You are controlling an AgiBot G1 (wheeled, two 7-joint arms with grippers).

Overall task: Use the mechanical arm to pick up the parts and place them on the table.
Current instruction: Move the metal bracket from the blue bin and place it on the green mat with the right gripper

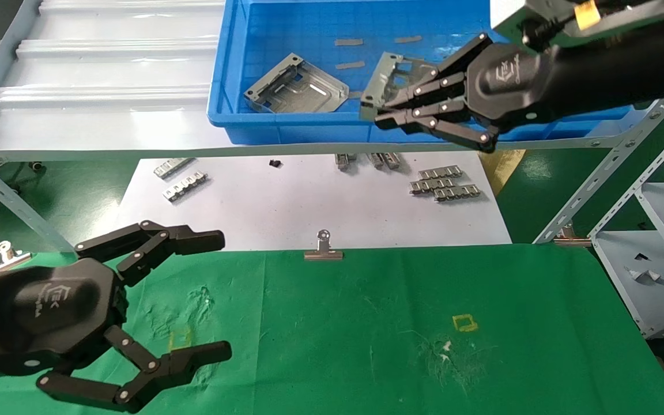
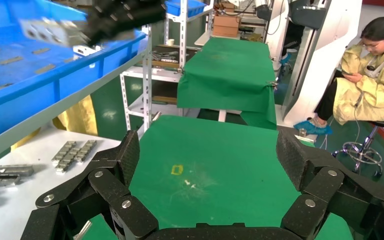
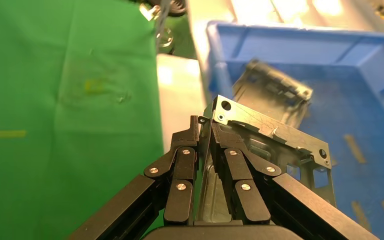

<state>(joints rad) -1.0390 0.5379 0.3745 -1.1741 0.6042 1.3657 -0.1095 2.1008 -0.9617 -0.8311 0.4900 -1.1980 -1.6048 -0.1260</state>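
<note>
My right gripper (image 1: 379, 112) is shut on a silvery sheet-metal part (image 1: 388, 75) and holds it lifted over the front wall of the blue tray (image 1: 286, 129). In the right wrist view the part (image 3: 275, 132) is pinched near one edge between the black fingers (image 3: 187, 150). A second part (image 1: 296, 86) lies flat in the tray; it also shows in the right wrist view (image 3: 275, 90). My left gripper (image 1: 217, 294) is open and empty, high over the left of the green cloth table (image 1: 424, 288); its pads (image 2: 130, 155) frame a yellow square mark (image 2: 177, 170).
A white sheet (image 1: 309, 202) behind the cloth holds small toothed metal strips (image 1: 441, 183) and more (image 1: 182, 178). A silver binder clip (image 1: 323, 248) grips the cloth's far edge. A grey shelf frame (image 1: 643, 276) stands at the right. A seated person (image 2: 370, 80) is farther off.
</note>
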